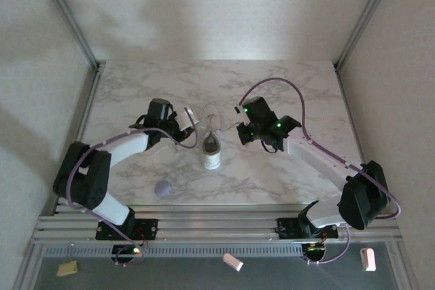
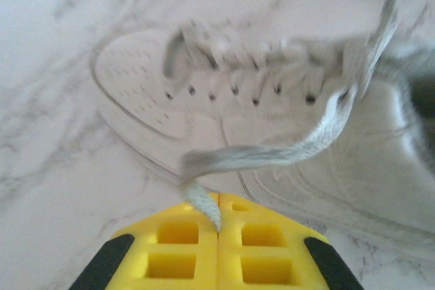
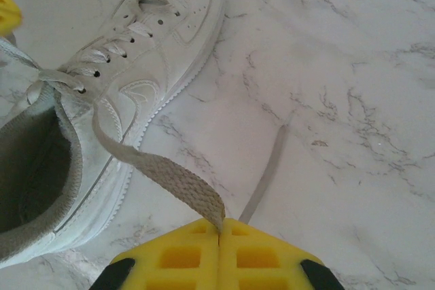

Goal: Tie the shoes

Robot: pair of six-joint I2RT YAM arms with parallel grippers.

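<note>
**Top view:** The sneaker (image 1: 212, 149) stands near the middle of the marble worktop (image 1: 136, 86), its toe pointing away from the arm bases. The left tool (image 1: 185, 125) sits just left of the sneaker's laced part and the right tool (image 1: 240, 134) just right of it. The toe's thin outline (image 1: 211, 110) arcs beyond the opening. A small lavender blob (image 1: 163, 189) lies apart, to the near left of the sneaker.

**Left wrist:** The left tool (image 2: 218, 225) has its yellow fingers pressed together, pinching the end of a lace (image 2: 272, 153). This lace runs across the sneaker's (image 2: 136, 79) side up to the top eyelets.

**Right wrist:** The right tool (image 3: 219, 239) is closed tight on the other lace (image 3: 170, 176). The lace climbs leftward to the sneaker's (image 3: 160, 28) top eyelets, beside the grey-lined opening.
</note>
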